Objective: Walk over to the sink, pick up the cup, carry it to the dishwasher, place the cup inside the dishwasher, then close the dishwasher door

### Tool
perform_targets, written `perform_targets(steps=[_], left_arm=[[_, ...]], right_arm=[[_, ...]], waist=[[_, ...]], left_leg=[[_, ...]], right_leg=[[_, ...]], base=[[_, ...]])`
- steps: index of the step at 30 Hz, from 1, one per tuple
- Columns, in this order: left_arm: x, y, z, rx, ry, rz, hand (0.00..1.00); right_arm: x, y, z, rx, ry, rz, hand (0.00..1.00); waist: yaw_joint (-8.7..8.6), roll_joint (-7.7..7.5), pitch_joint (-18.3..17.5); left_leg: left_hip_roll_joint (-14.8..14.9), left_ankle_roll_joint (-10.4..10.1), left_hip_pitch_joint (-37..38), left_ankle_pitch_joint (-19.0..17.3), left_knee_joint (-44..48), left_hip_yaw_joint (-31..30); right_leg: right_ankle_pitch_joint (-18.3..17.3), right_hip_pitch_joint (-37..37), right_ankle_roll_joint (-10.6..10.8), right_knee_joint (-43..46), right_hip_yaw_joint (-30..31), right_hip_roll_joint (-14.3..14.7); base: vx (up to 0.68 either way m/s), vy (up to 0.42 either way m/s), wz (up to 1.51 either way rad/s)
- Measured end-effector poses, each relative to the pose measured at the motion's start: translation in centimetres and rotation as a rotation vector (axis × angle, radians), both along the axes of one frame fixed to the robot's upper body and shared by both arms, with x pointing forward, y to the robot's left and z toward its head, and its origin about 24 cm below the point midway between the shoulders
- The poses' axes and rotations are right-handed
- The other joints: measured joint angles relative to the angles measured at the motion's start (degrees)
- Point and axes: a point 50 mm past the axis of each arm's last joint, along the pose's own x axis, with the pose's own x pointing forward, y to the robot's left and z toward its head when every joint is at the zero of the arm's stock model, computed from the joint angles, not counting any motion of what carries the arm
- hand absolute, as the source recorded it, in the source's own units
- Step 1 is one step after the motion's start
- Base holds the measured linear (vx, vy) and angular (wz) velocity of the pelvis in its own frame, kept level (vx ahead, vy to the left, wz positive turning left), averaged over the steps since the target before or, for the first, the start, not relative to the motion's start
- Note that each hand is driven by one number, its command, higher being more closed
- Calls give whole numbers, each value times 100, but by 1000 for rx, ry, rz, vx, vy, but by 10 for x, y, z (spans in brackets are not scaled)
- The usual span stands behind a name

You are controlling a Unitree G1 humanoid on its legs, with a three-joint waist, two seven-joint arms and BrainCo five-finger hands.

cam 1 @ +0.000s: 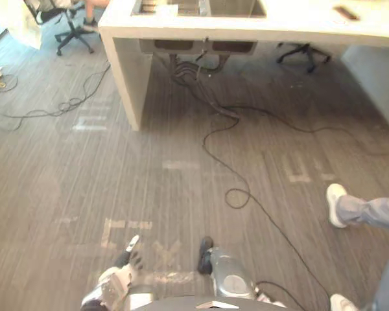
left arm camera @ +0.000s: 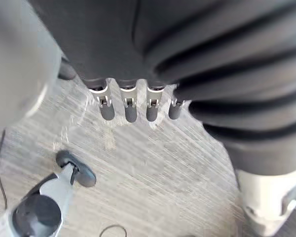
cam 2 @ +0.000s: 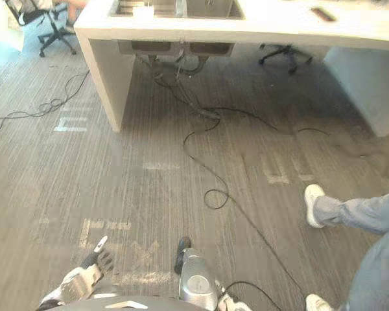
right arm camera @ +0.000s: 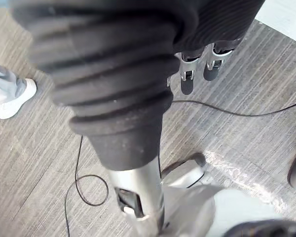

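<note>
1. Left hand (left arm camera: 129, 107) has straight fingers and holds nothing. Right hand (right arm camera: 186, 80) is the same. Both hang low, likely for walking.
2. Sink (cam 1: 236, 9) sits near the counter's (cam 1: 126, 71) left end, well ahead. Any cup there is too small to tell.
3. Approach not yet done.

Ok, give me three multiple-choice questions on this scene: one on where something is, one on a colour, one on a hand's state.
1. Where is the sink?
A) in the counter, far across the floor
B) on the near floor
C) in a wall cabinet

2. What colour are the person's shoes?
A) black
B) white
C) red

3. How is the left hand?
A) shut on a cup
B) open, holding nothing
C) shut on a cable

Answers:
1 A: the sink sits in the counter at the top of the eye views.
2 B: both shoes show white on the grey floor.
3 B: its fingers are straight over bare floor.
</note>
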Motion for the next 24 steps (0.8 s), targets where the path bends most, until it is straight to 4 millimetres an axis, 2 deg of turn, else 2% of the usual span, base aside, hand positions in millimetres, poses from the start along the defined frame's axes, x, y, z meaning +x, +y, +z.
perform_targets(steps=[2, 3, 4, 5, 6, 7, 8, 9, 10, 11, 13, 14, 15, 16, 17, 18, 19, 20, 21, 22, 23, 24], left_arm=[[2, -3, 1, -9, -16, 8, 0], [5, -6, 3, -12, -39, 10, 0], [8, -7, 4, -6, -59, 14, 0], [6, -7, 4, 3, -57, 14, 0], [2, -8, 2, 41, -41, 2, 0], [-5, -9, 0, 112, -25, -10, 0], [-1, -9, 2, 127, -47, -8, 0], [6, -9, 8, 146, -97, -6, 0], [15, -11, 19, 168, -176, 7, 0], [19, -11, 25, 175, -222, 24, 0], [29, -8, 40, 197, -316, 57, 0], [39, -7, 53, 211, -391, 73, 0], [44, -8, 59, 218, -426, 78, 0], [55, -12, 77, 236, -522, 74, 0], [60, -14, 89, 259, -581, 79, 0], [63, -15, 98, 270, -619, 90, 0], [69, -16, 115, 288, -686, 125, 0], [74, -15, 130, 293, -748, 164, 0], [76, -13, 137, 297, -773, 181, 0], [79, -12, 150, 303, -825, 199, 0], [81, -12, 161, 313, -872, 202, 0], [81, -12, 167, 322, -901, 203, 0]], right_arm=[[0, 0, 0, 9, -5, -18, 0], [-1, 0, 0, 13, -8, -25, 0], [-1, -3, 0, 20, -15, -64, 0], [-2, -3, 0, 21, -14, -75, 0], [-6, -5, 0, 18, -7, -81, 0], [-17, -9, -1, 12, 25, -83, 0], [-17, -10, -1, 8, 24, -78, 0], [-12, -14, 0, 0, 8, -68, 0], [-10, -19, 2, -24, 4, -32, 0], [-8, -25, 4, -42, -1, -10, 0], [0, -29, 6, -56, -33, -9, 0], [10, -31, 9, -58, -73, -17, 0], [15, -31, 11, -57, -92, -23, 0], [30, -32, 17, -65, -155, -14, 0], [37, -32, 20, -72, -180, -2, 0], [38, -32, 20, -75, -187, 1, 0], [37, -35, 21, -82, -184, 3, 0], [30, -36, 19, -81, -161, -1, 0], [25, -37, 17, -78, -147, -8, 0], [14, -39, 15, -76, -121, -26, 0], [-4, -43, 12, -77, -78, -66, 0], [-13, -46, 11, -79, -58, -83, 0]], waist=[[15, 47, -38], [7, 98, -68], [14, 137, -88], [3, 210, -111], [-45, 289, -226], [-19, 352, -431], [2, 374, -436], [0, 433, -425], [43, 595, -388], [100, 625, -352], [211, 587, -322], [270, 481, -291], [300, 449, -298], [358, 437, -293], [394, 437, -293], [422, 429, -288], [507, 425, -281], [565, 438, -265], [573, 459, -255], [577, 557, -280], [615, 742, -367], [671, 878, -423]], left_leg=[[35, 20, 22, -42, 3, -27], [158, 177, -25, -385, 37, -109], [236, 82, -123, -568, 159, -219], [282, 173, -169, -645, 183, -297], [392, 473, -182, -746, 141, -354], [440, 367, -536, -471, 1115, -479], [500, 186, -881, -262, 1826, -436], [672, -28, -1407, 194, 2787, -458], [812, 32, -2204, 481, 4470, -589], [679, 47, -2586, 400, 5185, -684], [294, -19, -3146, 279, 5565, -597], [246, 72, -3350, 248, 4997, -162], [231, 136, -3414, 250, 4508, 41], [52, 206, -3530, 358, 2878, 167], [-139, 109, -3555, 611, 1840, 24], [-248, 18, -3561, 843, 1216, -102], [-380, -102, -3579, 1316, 337, -210], [-444, -161, -3591, 1613, -64, -147], [-473, -138, -3582, 1695, -141, -124], [-513, -1, -3510, 1931, -177, 15], [-505, 244, -3388, 2184, -259, 152], [-446, 554, -3295, 2302, -325, 111]], right_leg=[[-357, -156, -43, 418, -2, -30], [-638, -342, -49, 795, -36, -12], [-874, -540, -136, 1156, -62, -15], [-975, -610, -187, 1272, -98, -11], [-1139, -619, -207, 1306, -214, 67], [-1353, -563, -346, 1181, -368, 202], [-1395, -521, -374, 1134, -379, 214], [-1390, -307, -380, 926, -482, 263], [-1336, 225, -483, 426, -557, 490], [-1318, 599, -520, 136, -565, 593], [-1277, 1297, -503, -326, -582, 621], [-1237, 1707, -436, -702, -561, 636], [-1211, 1870, -393, -870, -535, 630], [-1177, 2176, -319, -1171, -449, 606], [-1209, 2276, -264, -1230, -377, 565], [-1246, 2329, -210, -1232, -335, 525], [-1328, 2467, -95, -1239, -226, 459], [-1439, 2712, 27, -1265, -146, 427], [-1496, 2874, 92, -1284, -124, 441], [-1611, 3177, 224, -1299, -125, 540], [-1734, 3467, 286, -1268, -92, 747], [-1816, 3595, 271, -1233, -65, 893]], base=[[132, -215, 4], [134, -202, 5], [140, -184, 9], [139, -137, 19], [370, -214, 34], [408, -189, 29], [438, -198, 31], [463, -203, 29], [547, -203, 25], [560, -170, 7], [432, -95, -18], [388, -118, -21], [457, -150, -25], [397, -97, -29], [404, -60, -31], [327, 28, -35], [410, 67, -37], [422, 90, -33], [452, 135, -13], [473, 185, 5], [591, 271, 5], [585, 271, -10]])
